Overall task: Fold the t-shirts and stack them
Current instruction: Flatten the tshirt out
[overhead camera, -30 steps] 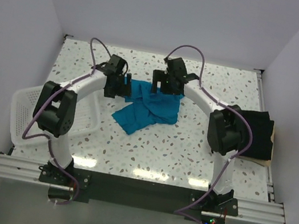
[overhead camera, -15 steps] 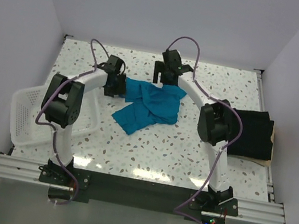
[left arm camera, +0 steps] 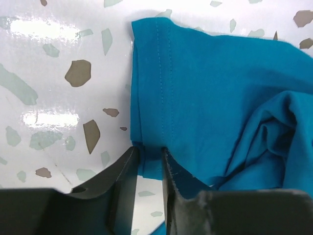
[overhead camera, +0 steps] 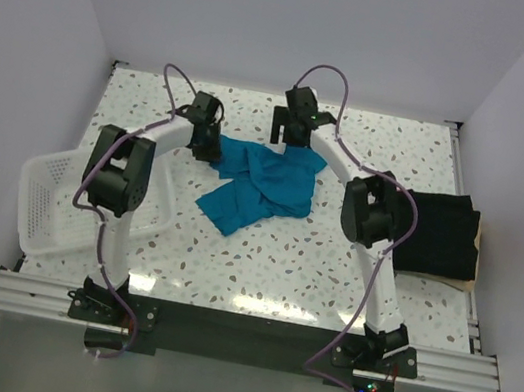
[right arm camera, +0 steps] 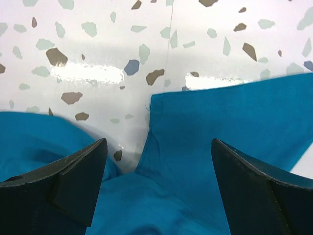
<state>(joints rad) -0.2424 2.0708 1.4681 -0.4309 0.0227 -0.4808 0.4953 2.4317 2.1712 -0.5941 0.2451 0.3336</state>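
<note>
A crumpled teal-blue t-shirt (overhead camera: pixel 266 185) lies at the middle of the speckled table. In the left wrist view its stitched hem (left arm camera: pixel 161 88) runs down between my left gripper's two fingers. My left gripper (overhead camera: pixel 212 152) (left arm camera: pixel 149 157) is at the shirt's left edge, shut on that hem with only a narrow gap. Over the shirt's far edge my right gripper (overhead camera: pixel 290 147) (right arm camera: pixel 159 143) hangs open, a corner of teal cloth (right arm camera: pixel 220 127) below and between its fingers without touching them. A black t-shirt (overhead camera: pixel 444 233) lies folded at the right edge.
A white mesh basket (overhead camera: pixel 44 210) sits at the table's left edge beside the left arm. The black shirt rests on a tan sheet (overhead camera: pixel 477 262). White walls close in the table on three sides.
My left gripper has moved down onto the teal shirt's left edge and closed on its hem. The right gripper moved toward the far side and stayed open.
</note>
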